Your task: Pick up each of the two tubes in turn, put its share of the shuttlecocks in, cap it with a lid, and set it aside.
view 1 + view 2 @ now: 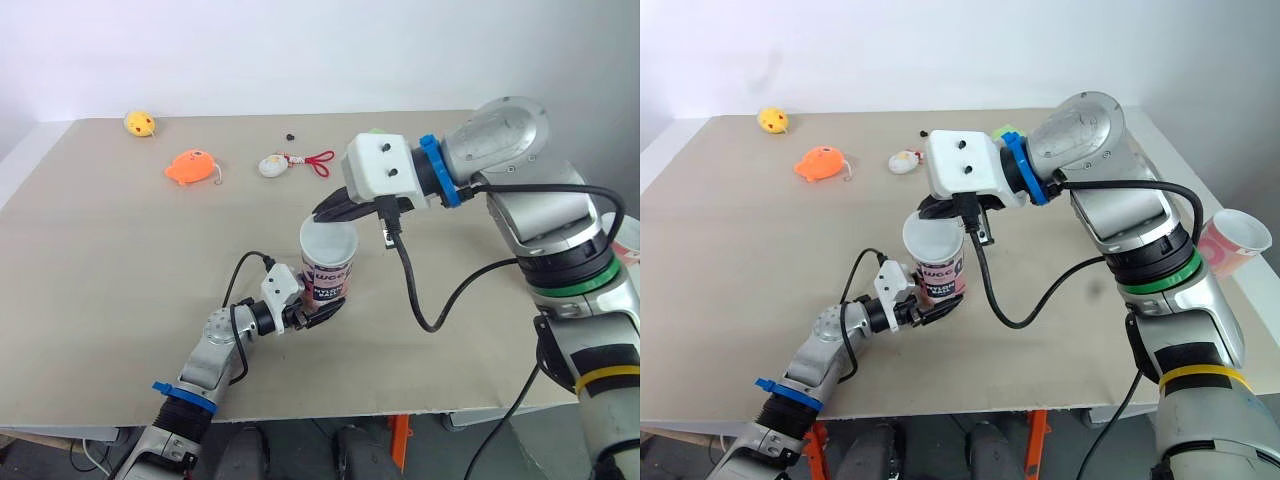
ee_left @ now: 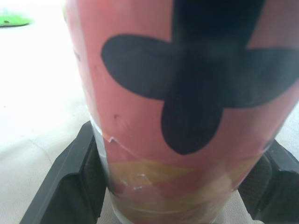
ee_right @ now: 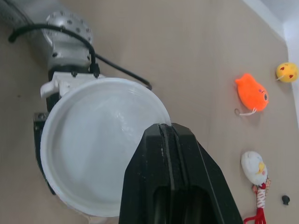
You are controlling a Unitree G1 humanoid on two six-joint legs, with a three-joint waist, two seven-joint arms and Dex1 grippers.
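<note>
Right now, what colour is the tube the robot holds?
The tube is pinkish red with a black blotch, clearest in the left wrist view.

Tan table point(image 1: 90, 270). On its far side, to the left, sits a small yellow plush toy point(image 1: 140, 123), apart from the others. An orange fish-shaped plush point(image 1: 190, 167) lies nearer and to its right, with a thin loop at its right end. Further right is a white egg-shaped toy point(image 1: 272, 165) with a red cord point(image 1: 318, 160) attached. A tiny black item point(image 1: 290, 134) lies just beyond it. A green object point(image 1: 1006, 131) near the far edge is mostly hidden.
</note>
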